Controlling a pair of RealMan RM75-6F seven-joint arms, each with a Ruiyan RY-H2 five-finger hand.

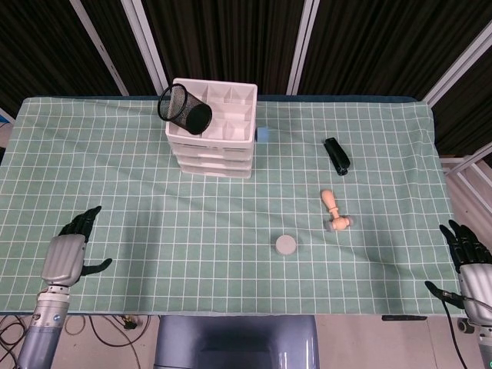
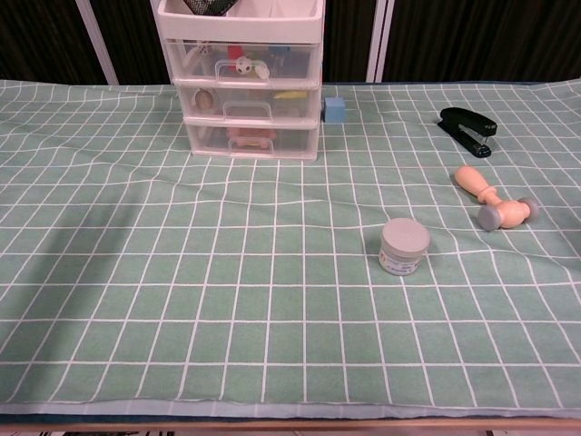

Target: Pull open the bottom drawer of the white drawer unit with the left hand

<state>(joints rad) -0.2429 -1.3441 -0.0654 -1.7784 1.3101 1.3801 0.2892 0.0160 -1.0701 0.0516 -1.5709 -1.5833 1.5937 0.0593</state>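
The white drawer unit (image 1: 212, 141) (image 2: 251, 91) stands at the back of the table, left of centre, with three clear-fronted drawers all pushed in. Its bottom drawer (image 2: 252, 139) has a handle (image 2: 251, 131) at the front and something pink inside. My left hand (image 1: 68, 254) hovers over the table's front left corner, far from the unit, fingers apart and holding nothing. My right hand (image 1: 469, 261) hangs off the front right corner, fingers spread and empty. Neither hand shows in the chest view.
A black mesh cup (image 1: 185, 109) lies tilted on the unit's top tray. A blue cube (image 2: 335, 110) sits right of the unit. A black stapler (image 1: 337, 155), a toy hammer (image 1: 335, 211) and a small grey-lidded jar (image 1: 287, 245) lie on the right half of the green checked cloth (image 1: 154, 207).
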